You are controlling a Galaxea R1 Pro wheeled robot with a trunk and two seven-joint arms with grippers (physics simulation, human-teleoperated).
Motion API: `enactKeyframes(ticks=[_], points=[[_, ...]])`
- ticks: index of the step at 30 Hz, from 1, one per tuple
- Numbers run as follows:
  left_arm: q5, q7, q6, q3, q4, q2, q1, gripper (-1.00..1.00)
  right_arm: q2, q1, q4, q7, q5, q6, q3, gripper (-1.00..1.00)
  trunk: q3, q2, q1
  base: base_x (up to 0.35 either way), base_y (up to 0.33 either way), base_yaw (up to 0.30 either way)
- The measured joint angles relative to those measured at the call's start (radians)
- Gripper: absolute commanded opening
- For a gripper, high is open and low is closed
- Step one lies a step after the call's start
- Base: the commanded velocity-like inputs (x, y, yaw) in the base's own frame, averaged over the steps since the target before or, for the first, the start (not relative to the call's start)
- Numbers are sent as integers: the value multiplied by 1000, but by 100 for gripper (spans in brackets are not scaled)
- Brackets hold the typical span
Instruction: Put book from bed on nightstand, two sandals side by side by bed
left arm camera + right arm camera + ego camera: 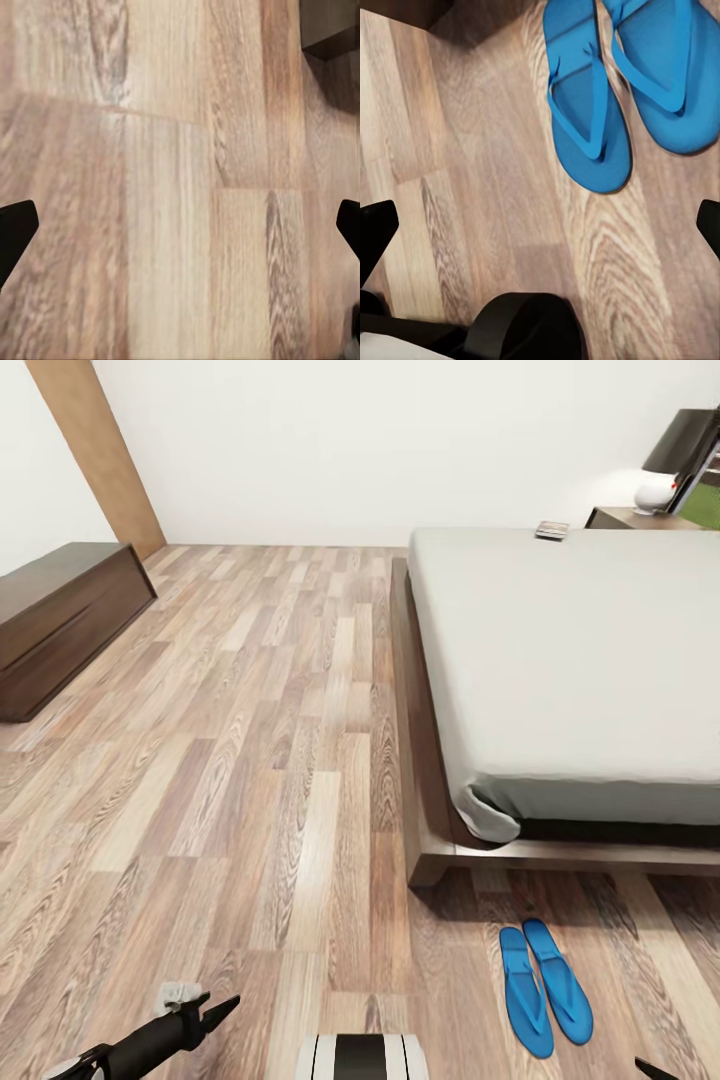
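**Head view: two sandals by the bed's foot, one book still on the mattress**

From your head camera you see one bed (560, 660), its pale-grey mattress on a dark-brown frame, taking up the right side of the room. One book (551, 530) lies flat on the mattress near its far edge. Just beyond that edge stands one nightstand (640, 518), with a white rounded object (656, 491) on top.

Count two sandals (545, 986), both bright blue, lying side by side on the wood-plank floor (250, 760) near the foot corner of the bed frame, their edges touching or nearly so. Your right wrist camera shows the same pair (622, 82) below the right end effector (540, 225), whose two dark fingertips (375, 232) stand wide apart at the edges of the picture, with nothing between them.

Your left end effector (180, 232) hangs over bare floor, its fingertips (15, 232) likewise spread wide and holding nothing.

One long low dark-wood cabinet (60, 620) sits against the left wall, well apart from the bed.
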Motion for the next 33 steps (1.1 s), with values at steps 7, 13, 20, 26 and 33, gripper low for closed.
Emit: enactKeyframes(ticks=[7,13,20,26,33], points=[[0,0,0,0,0,0,0,100,0,0,0,0,0,-3,0,100,27,2,-3,0,0,0],[0,0,0,-1,0,0,0,100,0,-1,0,-1,0,-5,0,100,50,3,-6,0,0,0],[0,-1,1,-2,0,0,0,100,0,0,0,-1,0,-6,0,100,77,5,-9,0,0,0],[0,-1,1,-2,0,0,0,100,0,-1,0,-1,0,-6,0,100,101,6,-12,0,0,0],[0,0,2,-2,0,-1,0,100,0,-1,0,-1,0,-6,0,100,128,8,-15,0,0,0]])
